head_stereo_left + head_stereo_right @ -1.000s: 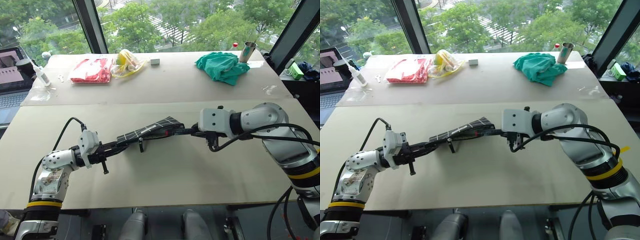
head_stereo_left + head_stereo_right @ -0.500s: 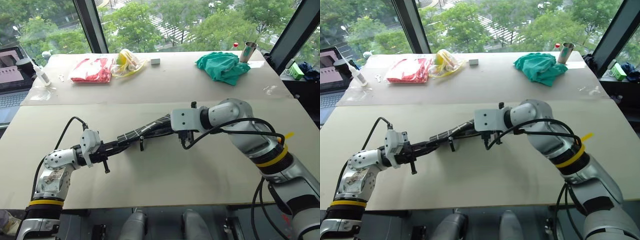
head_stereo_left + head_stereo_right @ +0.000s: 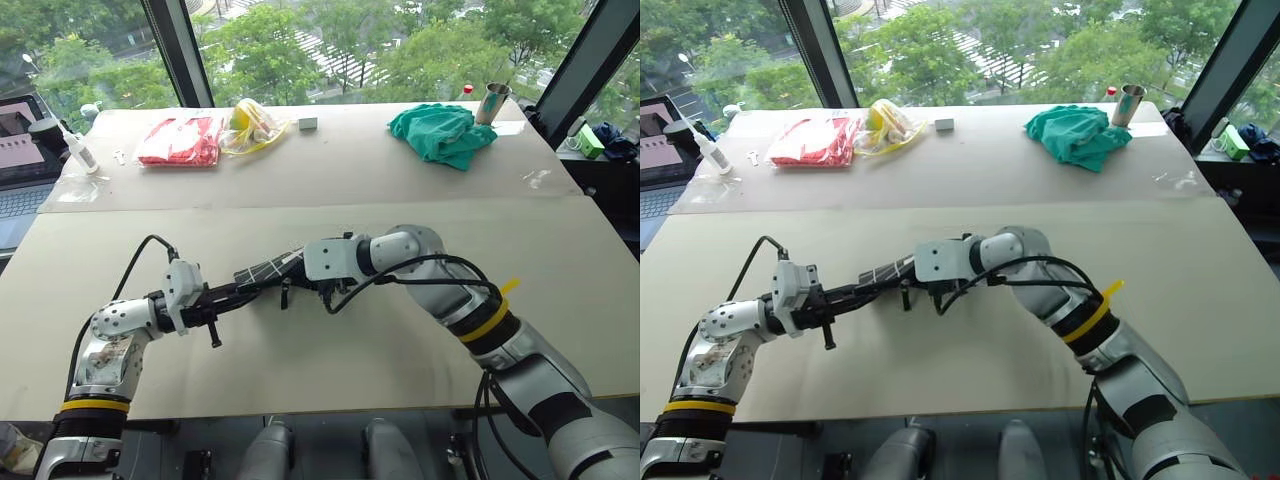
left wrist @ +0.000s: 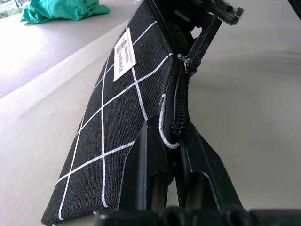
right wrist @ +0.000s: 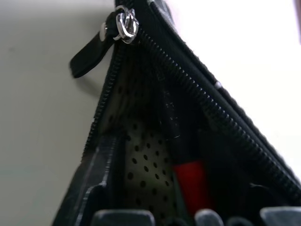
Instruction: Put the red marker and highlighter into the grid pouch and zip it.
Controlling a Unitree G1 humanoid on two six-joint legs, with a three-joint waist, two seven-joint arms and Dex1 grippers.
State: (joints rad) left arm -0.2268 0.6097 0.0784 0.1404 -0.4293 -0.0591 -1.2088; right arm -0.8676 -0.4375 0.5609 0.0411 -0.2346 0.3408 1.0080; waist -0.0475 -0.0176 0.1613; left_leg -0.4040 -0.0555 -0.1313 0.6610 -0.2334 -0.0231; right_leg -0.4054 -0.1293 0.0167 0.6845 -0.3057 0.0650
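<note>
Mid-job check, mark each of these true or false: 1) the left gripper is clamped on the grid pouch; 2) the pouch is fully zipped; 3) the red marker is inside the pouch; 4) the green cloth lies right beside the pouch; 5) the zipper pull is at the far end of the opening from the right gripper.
1) True: the left gripper is shut on the grid pouch at its edge.
2) False: the zipper gapes, showing the dotted lining.
3) True: the red marker sits inside.
4) False: the green cloth lies far back on the table.
5) True: the zipper pull hangs there.

Red marker [image 5: 190, 186] inside unzipped grid pouch [image 4: 124, 117]
</note>
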